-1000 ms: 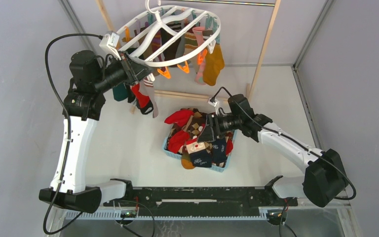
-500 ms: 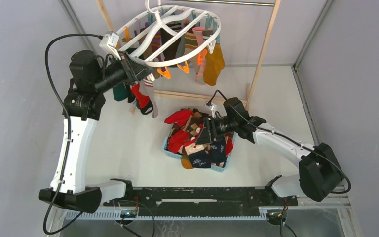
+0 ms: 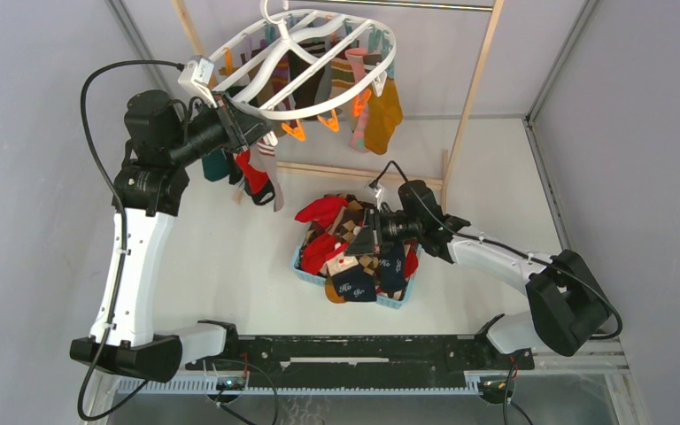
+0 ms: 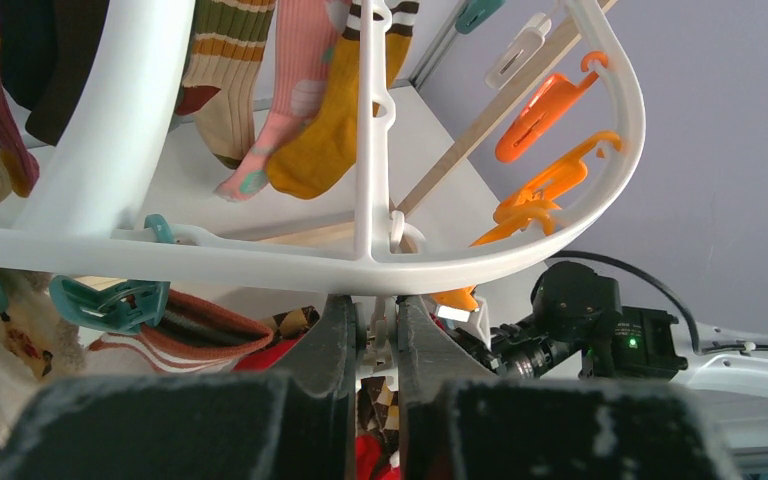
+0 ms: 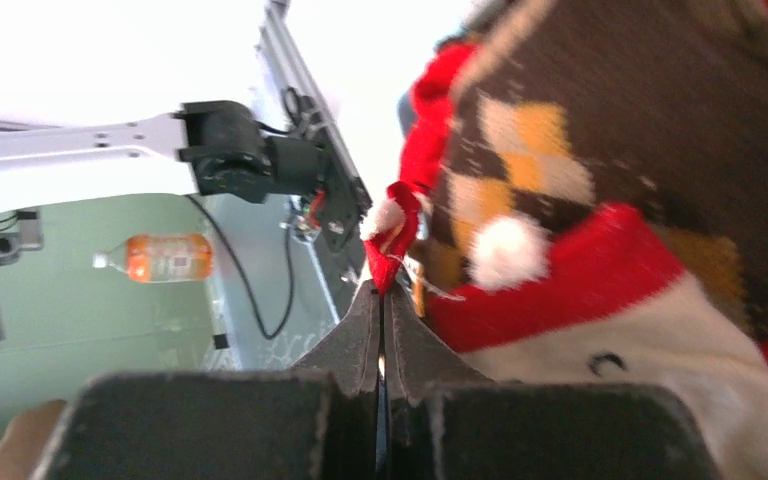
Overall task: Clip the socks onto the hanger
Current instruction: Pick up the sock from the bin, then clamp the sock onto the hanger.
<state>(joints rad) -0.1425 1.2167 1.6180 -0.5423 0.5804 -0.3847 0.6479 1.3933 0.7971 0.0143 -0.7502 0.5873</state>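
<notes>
The white oval hanger [image 3: 294, 42] hangs at the back with several socks clipped to it, among them a mustard one [image 3: 382, 115] and a red one [image 3: 252, 173]. My left gripper [image 3: 257, 131] reaches up under its near rim [image 4: 260, 265]. That gripper [image 4: 378, 330] is shut on a small white clip link hanging from the rim. More socks [image 3: 345, 239] are heaped in a blue basket [image 3: 396, 301]. My right gripper [image 3: 360, 241] lies low on that heap. In the right wrist view it [image 5: 383, 290] is shut, its tips pinching the red top edge of a Santa-face sock [image 5: 390, 240] beside a brown argyle sock [image 5: 580, 130].
Orange clips [image 4: 545, 105] and a teal clip [image 4: 110, 300] dangle from the hanger's rim. Light wooden frame poles [image 3: 469, 97] stand behind the basket, with a wooden bar [image 3: 336, 170] on the table. An orange bottle [image 5: 160, 257] lies beyond the table's near edge.
My right gripper has slid left into the sock heap and gone from open to shut on the Santa-face sock's red top edge. The left arm and hanger have not moved.
</notes>
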